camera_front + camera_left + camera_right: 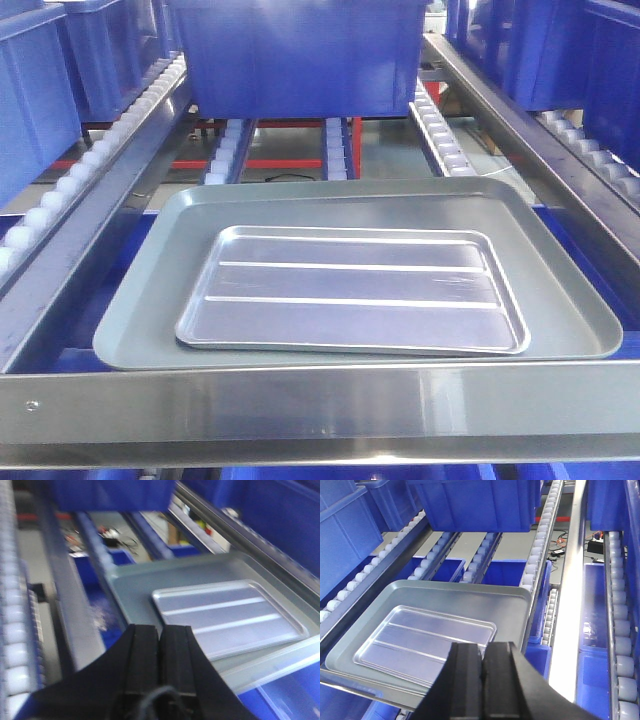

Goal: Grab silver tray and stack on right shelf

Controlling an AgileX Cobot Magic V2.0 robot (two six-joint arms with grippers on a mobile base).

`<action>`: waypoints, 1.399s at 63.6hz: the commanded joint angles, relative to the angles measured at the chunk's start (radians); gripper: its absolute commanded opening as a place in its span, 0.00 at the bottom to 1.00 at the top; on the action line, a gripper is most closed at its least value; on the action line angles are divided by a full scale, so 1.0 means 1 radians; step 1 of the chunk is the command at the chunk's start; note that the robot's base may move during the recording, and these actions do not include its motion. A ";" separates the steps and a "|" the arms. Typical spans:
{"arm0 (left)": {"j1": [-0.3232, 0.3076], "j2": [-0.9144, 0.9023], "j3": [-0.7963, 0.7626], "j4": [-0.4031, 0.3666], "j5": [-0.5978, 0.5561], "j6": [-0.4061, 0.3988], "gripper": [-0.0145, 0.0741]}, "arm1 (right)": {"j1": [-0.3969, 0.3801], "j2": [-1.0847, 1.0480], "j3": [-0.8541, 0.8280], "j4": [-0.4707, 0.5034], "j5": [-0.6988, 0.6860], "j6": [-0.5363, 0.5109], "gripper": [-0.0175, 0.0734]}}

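Observation:
The silver tray (355,290), shiny with two long raised ridges, lies flat inside a larger dull grey tray (150,310) on the middle rack level. It also shows in the left wrist view (225,615) and the right wrist view (420,640). My left gripper (160,628) is shut and empty, hovering near the grey tray's near left corner. My right gripper (483,646) is shut and empty, in front of the trays on the right. The right shelf (620,630), with white rollers and blue frame pieces, runs to the right of the trays.
A broad steel front bar (320,410) crosses in front of the trays. A large blue bin (300,55) sits on the rollers behind them, with more blue bins (40,100) on the side lanes. A steel rail (570,605) separates the middle lane from the right one.

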 commanded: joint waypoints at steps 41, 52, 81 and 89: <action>0.417 -0.179 0.158 -0.075 -0.273 0.009 0.05 | -0.001 0.012 -0.027 -0.026 -0.081 -0.011 0.25; 0.411 -0.179 0.158 -0.075 -0.271 0.009 0.05 | -0.001 0.012 -0.027 -0.026 -0.081 -0.011 0.25; 0.411 -0.179 0.158 -0.075 -0.271 0.009 0.05 | -0.001 0.012 -0.027 -0.026 -0.081 -0.011 0.25; 0.411 -0.179 0.158 -0.075 -0.271 0.009 0.05 | -0.001 0.012 -0.027 -0.026 -0.081 -0.011 0.25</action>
